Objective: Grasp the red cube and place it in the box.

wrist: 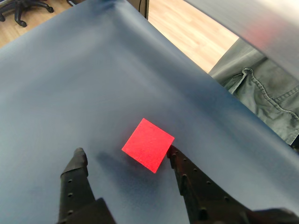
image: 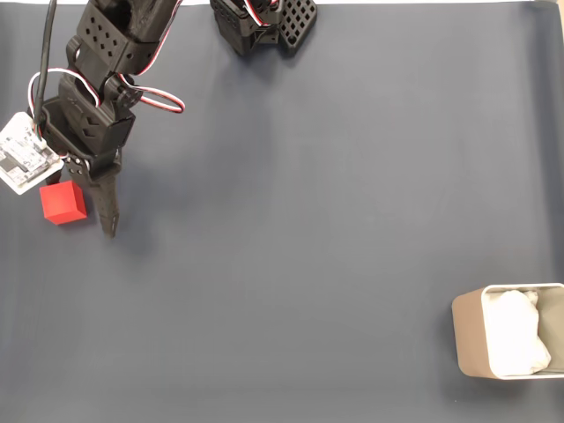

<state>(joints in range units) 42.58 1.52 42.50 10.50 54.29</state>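
Dark blue-grey cloth [image: 308, 220] carries the small bright red matte cube [image: 63, 203] at nine o'clock in the fixed view, where the black two-finger gripper [wrist: 125, 155] stands wide open around it, gripping nothing, one fingertip at its corner, while the beige rounded-corner box [image: 469, 339] with white padding [image: 515, 339] sits far off at four o'clock.
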